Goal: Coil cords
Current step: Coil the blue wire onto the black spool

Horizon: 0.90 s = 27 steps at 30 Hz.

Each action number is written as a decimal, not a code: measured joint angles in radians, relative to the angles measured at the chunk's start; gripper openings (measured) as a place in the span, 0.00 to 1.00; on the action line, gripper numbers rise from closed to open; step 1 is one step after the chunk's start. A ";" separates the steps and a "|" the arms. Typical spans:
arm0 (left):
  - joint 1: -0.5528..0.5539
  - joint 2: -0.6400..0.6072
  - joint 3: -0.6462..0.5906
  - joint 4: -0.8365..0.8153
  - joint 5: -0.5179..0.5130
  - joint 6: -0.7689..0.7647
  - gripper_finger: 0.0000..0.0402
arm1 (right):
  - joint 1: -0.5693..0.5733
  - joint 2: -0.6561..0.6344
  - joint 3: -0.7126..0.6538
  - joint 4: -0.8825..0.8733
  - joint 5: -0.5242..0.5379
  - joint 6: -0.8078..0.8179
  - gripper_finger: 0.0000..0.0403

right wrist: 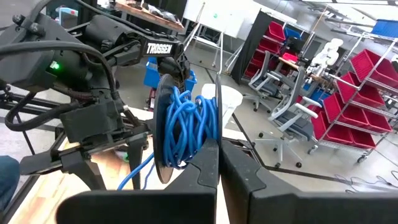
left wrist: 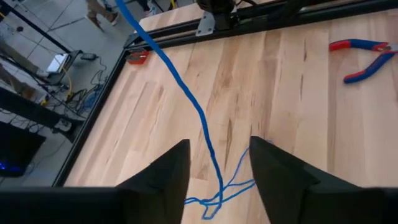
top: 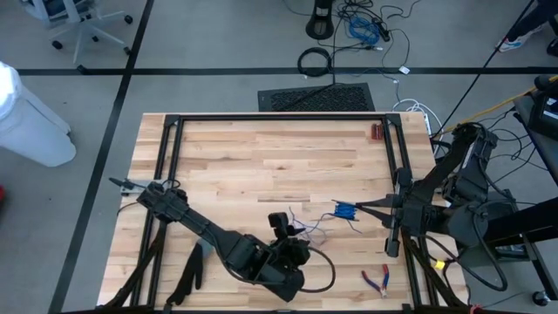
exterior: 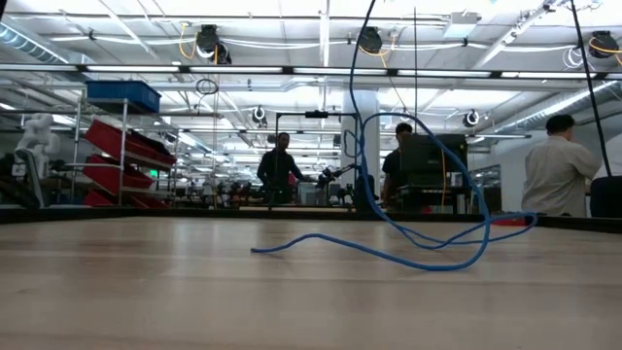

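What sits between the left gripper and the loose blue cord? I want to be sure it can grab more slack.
Nothing visible. The left gripper is open with the blue cord running between its fingers, over bare wood. The pliers lie off to one side. The right gripper is shut on the spool.

Thin blue cord (top: pixel 316 228) strung across the pale wooden desk (top: pixel 261 166) between left claw (top: pixel 281 225), near front centre, and right claw (top: pixel 362 209), further right. Wound blue cord spool (top: pixel 345 210) at right claw tips. Red-handled pliers (top: pixel 377 281) on desk, front right, well apart from cord.
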 joint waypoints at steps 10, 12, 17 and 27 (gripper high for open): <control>0.003 0.000 0.000 -0.038 -0.001 0.000 0.23 | 0.000 0.000 0.000 0.004 0.000 0.000 0.00; 0.006 0.000 0.000 -0.038 0.005 0.000 0.22 | 0.000 0.000 0.000 0.004 0.000 -0.002 0.00; 0.008 0.000 0.000 -0.038 0.015 0.000 0.22 | 0.000 0.000 0.000 0.006 0.000 -0.003 0.00; 0.025 0.001 0.000 -0.033 0.014 -0.007 0.14 | 0.000 0.000 0.000 0.011 -0.001 -0.004 0.00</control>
